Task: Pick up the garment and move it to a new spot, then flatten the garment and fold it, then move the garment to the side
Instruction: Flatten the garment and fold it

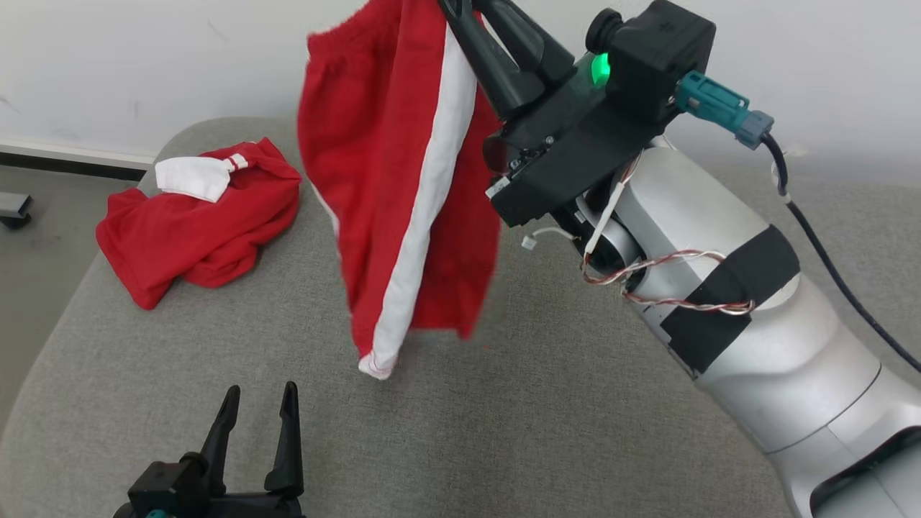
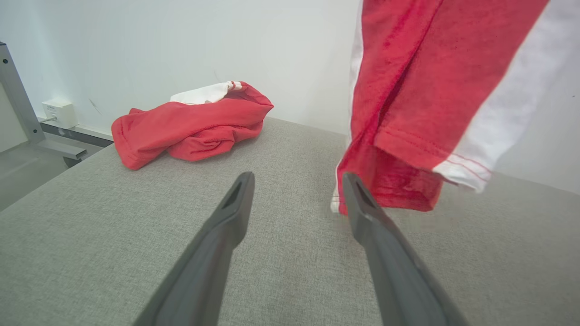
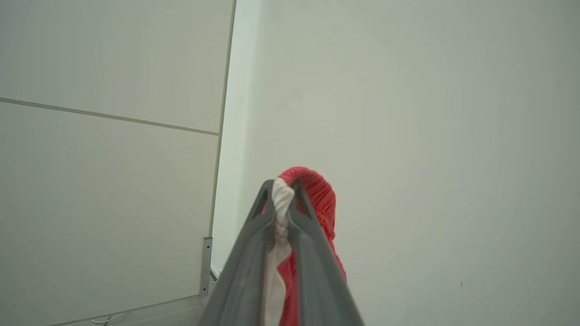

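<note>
On the grey padded table (image 1: 547, 432), a crumpled red heap (image 1: 194, 230) lies far left, and the left gripper (image 1: 260, 392) sits spread and empty at near left. The garment (image 1: 388, 180) hangs over mid-table from the right gripper (image 3: 282, 185), which is clenched on its waistband. I'd lower it slowly, hem first, well clear of the heap.

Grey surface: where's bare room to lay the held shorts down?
Bare: the middle and near edge of the grey surface, between the left gripper and the right forearm, below the hanging shorts. Crowded: the far left corner, where a crumpled red garment lies.
</note>
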Motion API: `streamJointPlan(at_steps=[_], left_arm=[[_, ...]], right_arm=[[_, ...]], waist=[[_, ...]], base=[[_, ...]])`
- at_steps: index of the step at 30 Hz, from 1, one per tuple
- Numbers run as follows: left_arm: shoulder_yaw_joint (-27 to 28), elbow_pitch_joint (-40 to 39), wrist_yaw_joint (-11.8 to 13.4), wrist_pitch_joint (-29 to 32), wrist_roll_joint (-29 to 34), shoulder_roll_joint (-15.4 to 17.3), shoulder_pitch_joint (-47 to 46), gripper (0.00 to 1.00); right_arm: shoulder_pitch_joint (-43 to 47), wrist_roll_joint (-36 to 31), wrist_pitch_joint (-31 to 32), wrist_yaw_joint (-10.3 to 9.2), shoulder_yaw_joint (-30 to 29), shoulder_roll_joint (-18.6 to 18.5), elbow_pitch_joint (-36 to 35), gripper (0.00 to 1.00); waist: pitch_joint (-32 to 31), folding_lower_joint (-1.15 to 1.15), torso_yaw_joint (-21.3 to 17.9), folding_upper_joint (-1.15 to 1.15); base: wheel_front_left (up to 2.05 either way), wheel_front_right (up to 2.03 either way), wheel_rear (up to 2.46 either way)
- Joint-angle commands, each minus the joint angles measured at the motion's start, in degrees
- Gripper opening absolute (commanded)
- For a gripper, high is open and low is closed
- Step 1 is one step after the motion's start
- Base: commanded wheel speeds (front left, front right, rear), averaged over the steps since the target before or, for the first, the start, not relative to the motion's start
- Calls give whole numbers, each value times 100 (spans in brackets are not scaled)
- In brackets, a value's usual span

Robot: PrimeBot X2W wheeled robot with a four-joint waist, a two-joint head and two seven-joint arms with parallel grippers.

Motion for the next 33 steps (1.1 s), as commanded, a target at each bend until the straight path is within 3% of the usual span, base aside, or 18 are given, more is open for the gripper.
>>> streamJointPlan(at_steps=[1,10,16,23,30,31,32,33], left_arm=[[30,-8,-7,-5,0,2,-1,100],[35,-32,23,-5,-75,1,81,100],[59,-64,19,-4,-16,2,27,100],[20,-38,-13,-4,28,3,-74,100],[33,11,-72,-4,35,2,-138,100],[32,14,-79,-4,36,2,-126,100],[29,18,-68,-4,37,2,-115,100],[38,19,-69,-4,40,3,-106,100]], right_arm=[[258,-10,2,-15,-6,-7,58,0],[2013,-44,0,-15,-607,-551,209,0],[3307,-128,-2,-15,-1374,-928,-28,0],[4387,-138,-1,-15,-2161,-1063,-425,0],[5467,-320,-1,-15,-2825,-864,-782,0],[5542,-409,-1,-15,-2857,-833,-798,8],[5581,-483,-1,-15,-2891,-810,-832,58],[5614,-540,-1,-15,-2933,-767,-842,100]], waist=[[-8,0,-14,0],[46,0,-194,0],[140,0,-386,0],[202,0,-514,0],[213,0,-535,0],[214,0,-544,0],[214,0,-554,0],[208,0,-566,0]], base=[[0,0,0],[0,0,0],[0,0,0],[0,0,0],[0,0,0],[0,0,0],[0,0,0],[0,0,0]])
